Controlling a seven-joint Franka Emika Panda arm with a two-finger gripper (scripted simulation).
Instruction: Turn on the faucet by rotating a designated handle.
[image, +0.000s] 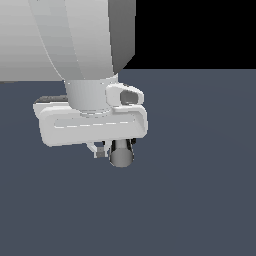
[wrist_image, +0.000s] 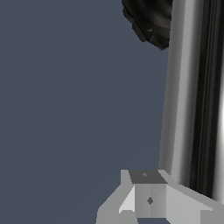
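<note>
The faucet shows only in parts. In the wrist view its black ribbed base (wrist_image: 151, 19) lies beyond the handle (wrist_image: 192, 87), a grey metallic bar that runs the length of the picture. In the exterior view the round grey end of the handle (image: 121, 156) sticks out from under my white hand. My gripper (image: 107, 150) hangs low over the faucet. One fingertip (wrist_image: 148, 194) stands right beside the bar, touching it or nearly so. The other finger is up against the first, so the jaws are shut. The stem is hidden behind the hand.
A plain dark blue-grey floor (image: 200, 190) lies all around. The big white arm (image: 75, 40) fills the upper part of the exterior view's left and covers most of the faucet.
</note>
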